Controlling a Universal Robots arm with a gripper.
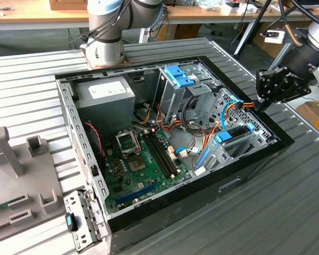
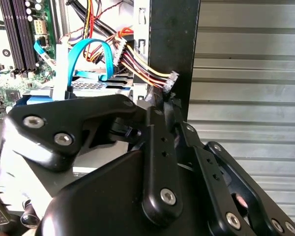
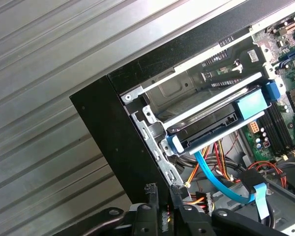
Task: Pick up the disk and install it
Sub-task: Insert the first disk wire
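Disk (image 1: 235, 134) lies in its bay (image 1: 244, 150) on blue rails, at three o'clock of the motherboard (image 1: 143, 164) in the exterior view, apparently seated. Gripper (image 1: 258, 104) hovers at one o'clock of it, at the case wall (image 1: 277, 133), jaws narrow on a cable plug. Cables (image 1: 229, 110) crowd the inner side; open table (image 1: 287, 202) lies outward.

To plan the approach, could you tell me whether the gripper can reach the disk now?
Probably yes: the disk lies open from above in its cage, and the gripper hangs at the case wall beside it; cables run close by.
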